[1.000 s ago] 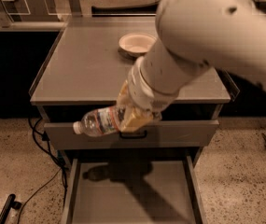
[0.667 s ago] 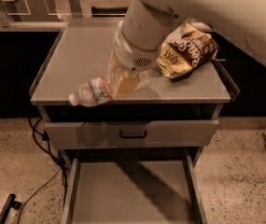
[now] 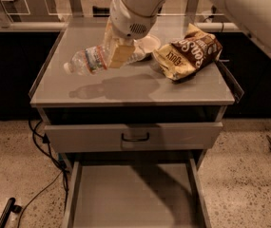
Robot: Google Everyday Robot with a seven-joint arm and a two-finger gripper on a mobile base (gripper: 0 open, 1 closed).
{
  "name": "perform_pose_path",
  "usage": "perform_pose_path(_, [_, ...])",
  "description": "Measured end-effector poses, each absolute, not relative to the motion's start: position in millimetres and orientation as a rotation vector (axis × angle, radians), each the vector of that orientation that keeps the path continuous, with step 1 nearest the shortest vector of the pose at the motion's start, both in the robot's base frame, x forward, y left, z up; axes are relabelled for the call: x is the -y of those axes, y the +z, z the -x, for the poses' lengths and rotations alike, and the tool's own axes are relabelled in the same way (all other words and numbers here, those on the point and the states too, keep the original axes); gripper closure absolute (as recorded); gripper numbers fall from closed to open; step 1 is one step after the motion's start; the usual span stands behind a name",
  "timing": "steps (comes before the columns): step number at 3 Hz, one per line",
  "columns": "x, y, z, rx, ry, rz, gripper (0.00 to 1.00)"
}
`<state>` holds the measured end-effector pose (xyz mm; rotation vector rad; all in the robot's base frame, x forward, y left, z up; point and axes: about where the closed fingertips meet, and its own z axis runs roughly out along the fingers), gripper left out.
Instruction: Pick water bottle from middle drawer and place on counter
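My gripper [image 3: 118, 55] is shut on the water bottle [image 3: 90, 61], a clear ribbed bottle with a white cap pointing left. I hold it on its side, tilted, in the air over the left half of the counter [image 3: 78, 87]; its shadow lies on the grey top below. The white arm comes down from the upper right. The middle drawer [image 3: 130, 198] stands pulled out at the bottom of the view, its flat grey floor bare.
A brown and yellow snack bag [image 3: 189, 56] lies on the right half of the counter. A white bowl [image 3: 147, 44] sits behind my gripper, partly hidden. A grey drawer front with a dark handle [image 3: 135, 137] is shut above the open drawer. Cables [image 3: 44, 146] trail on the floor at left.
My gripper has carried the bottle up from in front of the drawers and back over the counter. The snack bag came into view as the arm moved away.
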<state>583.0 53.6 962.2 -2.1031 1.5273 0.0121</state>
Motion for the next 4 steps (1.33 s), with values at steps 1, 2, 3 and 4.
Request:
perform_pose_path(1, [-56.1,952.8,-580.2,-1.531,0.032,2.105,1.0])
perform_pose_path(2, [-72.1,942.1,-588.1,-1.501,0.045,2.099,1.0])
perform_pose_path(3, [-87.2,939.3,-609.5,-1.479,0.021,2.085,1.0])
perform_pose_path(4, [-87.1,937.6,-642.4,-1.504,-0.021,2.053,1.0])
